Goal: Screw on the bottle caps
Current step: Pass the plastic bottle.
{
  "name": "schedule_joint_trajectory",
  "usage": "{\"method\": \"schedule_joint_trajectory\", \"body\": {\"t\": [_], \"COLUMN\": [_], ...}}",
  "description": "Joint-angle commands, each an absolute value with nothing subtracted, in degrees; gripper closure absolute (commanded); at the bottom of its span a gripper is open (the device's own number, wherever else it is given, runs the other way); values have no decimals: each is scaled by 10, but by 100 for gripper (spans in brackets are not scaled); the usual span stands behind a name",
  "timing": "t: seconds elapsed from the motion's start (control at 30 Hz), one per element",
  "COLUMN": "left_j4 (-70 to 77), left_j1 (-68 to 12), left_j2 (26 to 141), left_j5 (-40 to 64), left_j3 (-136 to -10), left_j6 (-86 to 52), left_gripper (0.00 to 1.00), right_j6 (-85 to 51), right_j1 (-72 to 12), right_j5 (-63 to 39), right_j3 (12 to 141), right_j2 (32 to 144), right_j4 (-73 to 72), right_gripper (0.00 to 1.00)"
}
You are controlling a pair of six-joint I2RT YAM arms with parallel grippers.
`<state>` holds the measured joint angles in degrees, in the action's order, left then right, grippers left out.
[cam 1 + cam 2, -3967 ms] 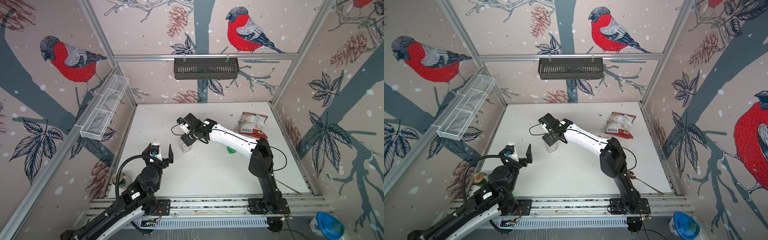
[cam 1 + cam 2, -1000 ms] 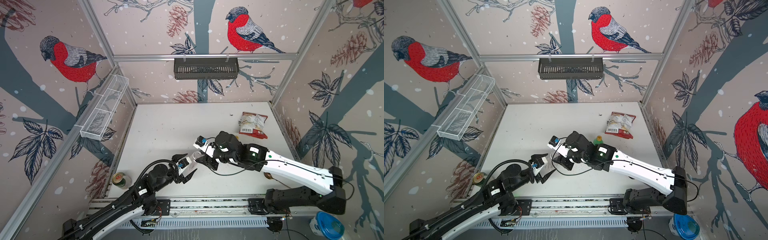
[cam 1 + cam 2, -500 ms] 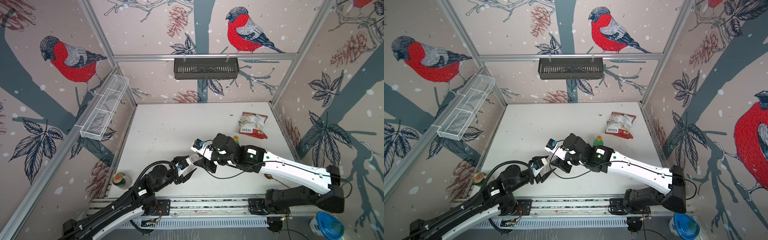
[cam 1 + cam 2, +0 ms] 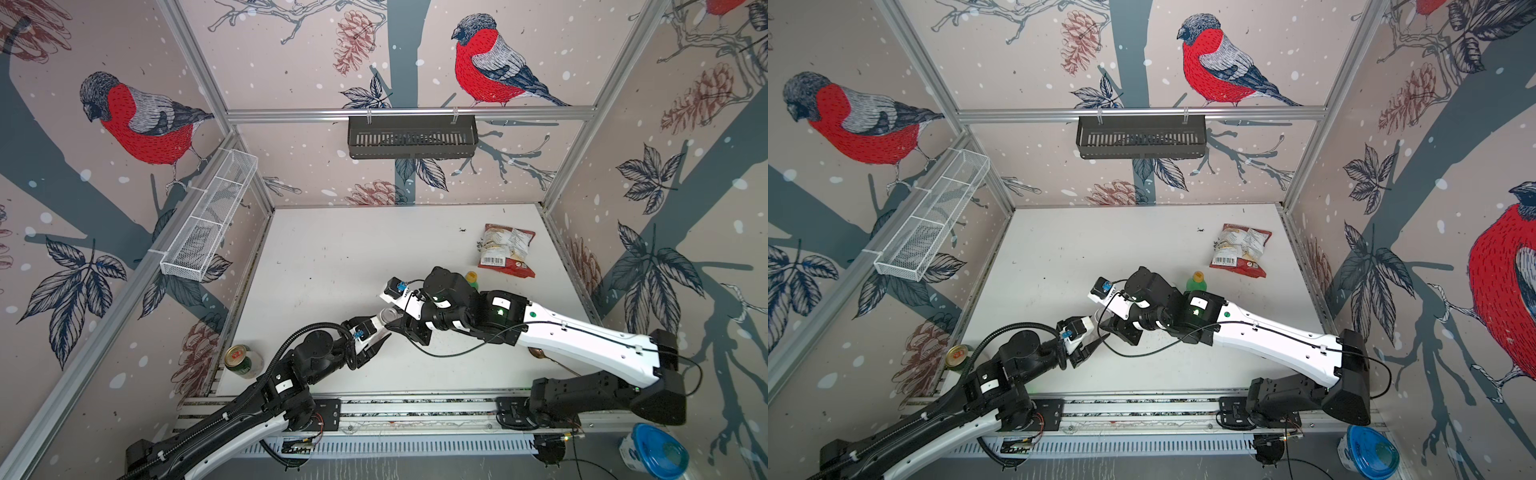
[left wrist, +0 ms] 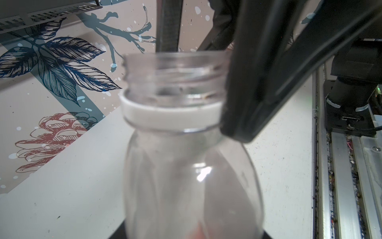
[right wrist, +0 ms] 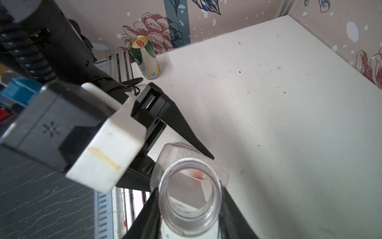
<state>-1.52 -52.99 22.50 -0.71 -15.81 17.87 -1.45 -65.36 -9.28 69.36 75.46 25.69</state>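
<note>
- Uncapped at the centre of the scene: the clear bottle [image 5: 186, 165] is near the front middle of the desk [image 4: 332, 257]. Its threads are bare, with only a white ring below them.
- The right gripper [image 6: 190, 184] has its jaws closed on the bottle's neck, one finger on each side of the rim in the right wrist view.
- The left gripper [image 4: 384, 330] comes in lower down, its jaws set narrowly around the bottle's body. Whether they press on the plastic cannot be told. Both arms hide whether the base rests on the desk.
- The white cap that would fit this mouth shows in none of the views.
- Behind the right arm, the green bottle [image 4: 1196, 286] stands upright with the orange-yellow cap [image 4: 1197, 275] on top. How tightly it is turned cannot be judged from here.
- On that reading the job looks about half done. One bottle is capped; the other is gripped at the neck, and its cap is yet to be fetched and threaded on.
- Well apart from the work, a green-and-gold drink can [image 6: 145, 60] stands at the desk's near left edge. A snack packet [image 4: 507, 249] lies toward the far right.
</note>
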Motion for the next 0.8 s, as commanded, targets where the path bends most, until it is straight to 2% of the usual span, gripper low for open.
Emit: {"method": "schedule_joint_trajectory", "body": {"t": [0.0, 0.33, 0.67, 0.77], "left_j4": [0, 0, -2, -3], "left_j1": [-530, -530, -530, -529], "left_j2": [223, 220, 204, 204], "left_j5": [-13, -19, -18, -16], "left_j3": [-158, -157, -152, -152], "left_j6": [176, 172, 173, 171], "left_gripper": [46, 51, 59, 59], "right_j6": [-16, -16, -19, -23], "right_j1": [-655, -655, -655, -653], "right_j5": [-91, -85, -83, -74], "right_j3": [695, 692, 686, 687], "right_j2": [756, 752, 749, 743], "right_j4": [241, 237, 230, 228], "right_gripper": [55, 42, 39, 35]}}
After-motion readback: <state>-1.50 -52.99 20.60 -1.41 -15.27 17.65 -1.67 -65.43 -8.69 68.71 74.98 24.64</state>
